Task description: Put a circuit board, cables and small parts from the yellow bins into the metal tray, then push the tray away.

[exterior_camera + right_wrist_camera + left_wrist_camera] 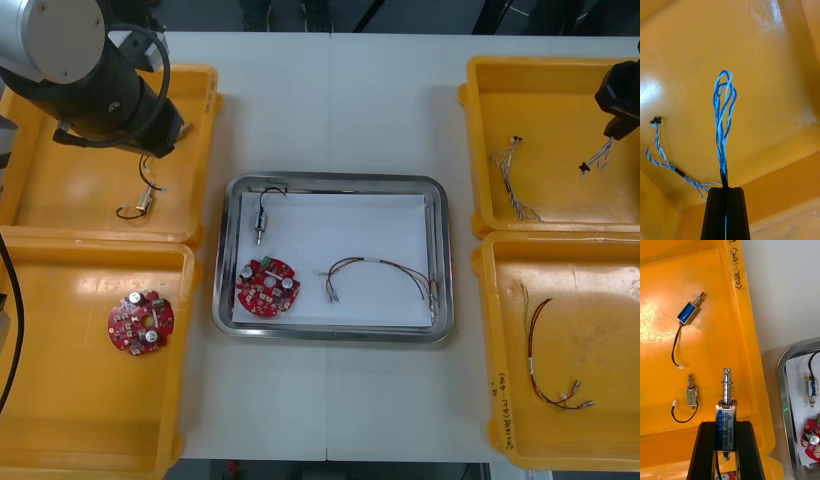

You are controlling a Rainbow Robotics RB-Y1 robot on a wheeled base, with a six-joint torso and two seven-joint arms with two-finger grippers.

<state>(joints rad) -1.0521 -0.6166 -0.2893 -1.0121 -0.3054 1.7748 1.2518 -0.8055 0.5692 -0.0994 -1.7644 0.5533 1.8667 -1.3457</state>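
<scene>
My left gripper is shut on a small metal part with a spring and pin, held just above the far-left yellow bin. Two more small metal parts with black leads lie in that bin. My right gripper is shut on a twisted blue and white cable, whose loop stands out past the fingers over the far-right bin. The metal tray, white inside, holds a small metal part, a red circuit board and a red and black cable.
Another twisted cable lies in the far-right bin. The near-left bin holds a second circuit board. A red and yellow cable lies in the near-right bin. My left arm hangs over the far-left bin.
</scene>
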